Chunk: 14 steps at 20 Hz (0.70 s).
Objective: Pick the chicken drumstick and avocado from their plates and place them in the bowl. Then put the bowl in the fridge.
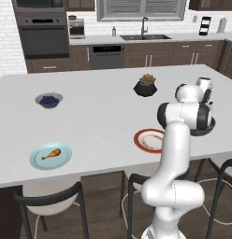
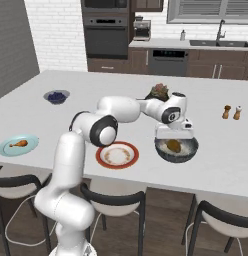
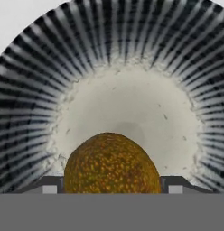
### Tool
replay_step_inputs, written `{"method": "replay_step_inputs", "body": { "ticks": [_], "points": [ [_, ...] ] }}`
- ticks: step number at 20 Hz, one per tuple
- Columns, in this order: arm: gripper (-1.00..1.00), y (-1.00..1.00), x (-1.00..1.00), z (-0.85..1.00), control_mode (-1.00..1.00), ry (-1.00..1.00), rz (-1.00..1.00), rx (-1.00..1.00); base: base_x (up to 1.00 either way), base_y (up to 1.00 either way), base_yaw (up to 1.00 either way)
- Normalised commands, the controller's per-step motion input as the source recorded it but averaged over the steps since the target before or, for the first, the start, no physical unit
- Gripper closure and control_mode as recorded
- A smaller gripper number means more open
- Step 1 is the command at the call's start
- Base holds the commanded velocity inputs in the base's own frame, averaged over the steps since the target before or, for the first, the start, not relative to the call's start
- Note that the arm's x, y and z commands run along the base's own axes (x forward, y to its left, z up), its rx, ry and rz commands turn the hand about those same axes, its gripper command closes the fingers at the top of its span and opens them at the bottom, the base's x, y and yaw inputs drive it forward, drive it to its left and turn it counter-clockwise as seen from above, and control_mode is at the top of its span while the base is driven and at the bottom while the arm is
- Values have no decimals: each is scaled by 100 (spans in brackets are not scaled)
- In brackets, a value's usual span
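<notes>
Your gripper [image 2: 174,140] hangs right over the bowl [image 2: 190,150], hand pointing straight down into it. In the hand view, the avocado [image 3: 112,163] sits between the 2 finger tips [image 3: 47,184], which stand wide apart, 1 on each side of it. You can't tell from these views whether the pads actually touch it or whether it rests on the bowl's cream floor. From the right base view the avocado [image 2: 173,145] shows as an olive-brown lump inside the bowl, just under the hand.

The red-rimmed white plate [image 2: 116,155] lies bare just left of the bowl. The chicken drumstick [image 1: 51,154] lies on the light blue plate [image 1: 65,160], well apart, near the counter's [image 1: 99,116] front edge.
</notes>
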Motion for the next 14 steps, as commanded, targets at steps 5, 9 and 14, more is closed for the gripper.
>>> {"method": "replay_step_inputs", "body": {
  "ticks": [5,9,14],
  "points": [
    [100,-5,6,-36,-100,0,0,0,0,0,0],
    [-100,0,6,0,-100,0,0,0,0,0,0],
    [-100,1,0,1,-100,0,-1,0,0,0,0]
  ]
}}
